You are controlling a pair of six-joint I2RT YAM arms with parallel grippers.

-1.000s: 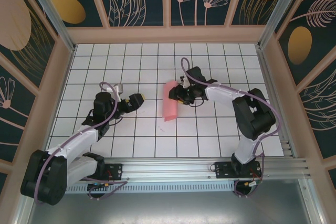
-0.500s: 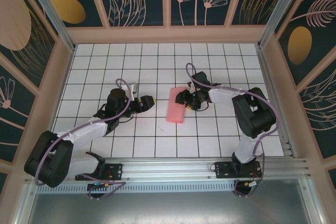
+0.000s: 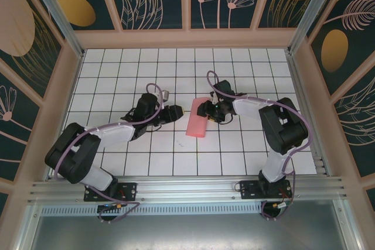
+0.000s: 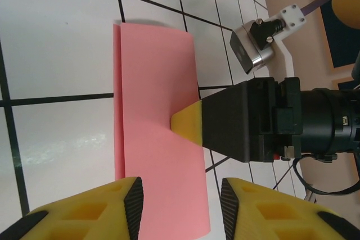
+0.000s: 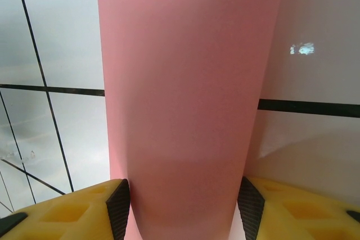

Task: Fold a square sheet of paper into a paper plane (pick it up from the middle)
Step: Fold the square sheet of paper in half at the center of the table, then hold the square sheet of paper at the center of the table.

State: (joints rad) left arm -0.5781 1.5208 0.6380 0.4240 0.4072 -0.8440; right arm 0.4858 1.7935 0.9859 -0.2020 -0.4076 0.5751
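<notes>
Pink paper: the sheet [image 3: 195, 122] lies folded into a strip on the worktop [image 3: 234, 150]. My left jaws have swung in from well off and narrowed, now half-open and empty, the strip just ahead of them. The right jaws, part-open, straddle the strip, with the paper between them, I think. I judge the next crease is being set up.

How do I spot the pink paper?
Look at the white tiled table. Near its middle, where the left tool and right tool meet, lies the sheet of paper. It's the only pink thing on the tiles, a long folded strip.
</notes>
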